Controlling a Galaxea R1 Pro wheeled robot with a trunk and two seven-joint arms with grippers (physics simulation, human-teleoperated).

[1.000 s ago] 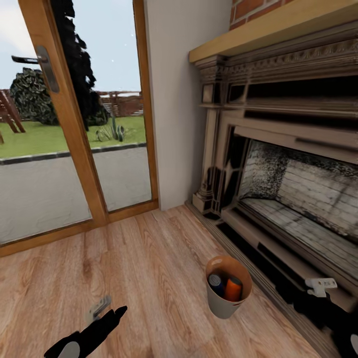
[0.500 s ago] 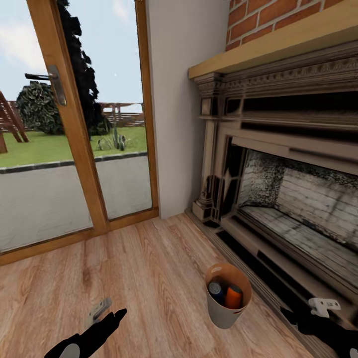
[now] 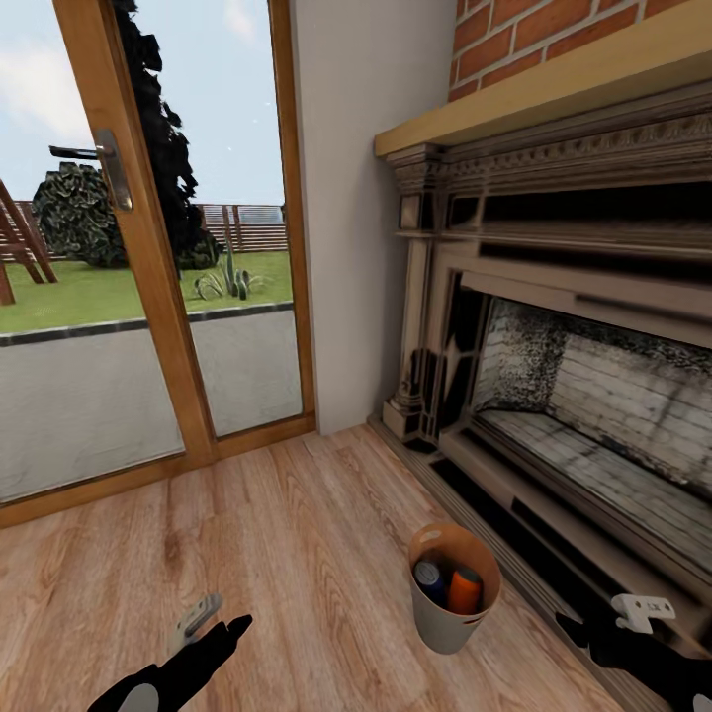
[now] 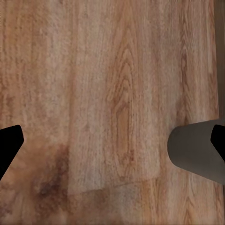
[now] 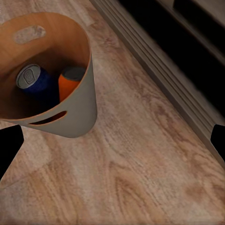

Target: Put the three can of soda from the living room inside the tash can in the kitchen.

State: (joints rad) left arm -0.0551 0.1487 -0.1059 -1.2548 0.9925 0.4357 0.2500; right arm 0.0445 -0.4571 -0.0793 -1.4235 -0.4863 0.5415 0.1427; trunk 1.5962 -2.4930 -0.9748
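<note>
The tash can point(image 3: 453, 593) stands just beside the fireplace point(image 3: 564, 326), glass door point(image 3: 148, 247) well apart; both grippers' fingers spread, empty.

Black arms; both pincers black-tipped.

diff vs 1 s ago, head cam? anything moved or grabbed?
Mostly camera: the head view tilted up early on, so more brick shows above the fireplace. The right gripper eased slightly lower and right in view. Nothing grabbed or released; both grippers are open and empty. Unchanged: tash can stands on the floor by the hearth holding a blue can and an orange can; left gripper stays put.
</note>
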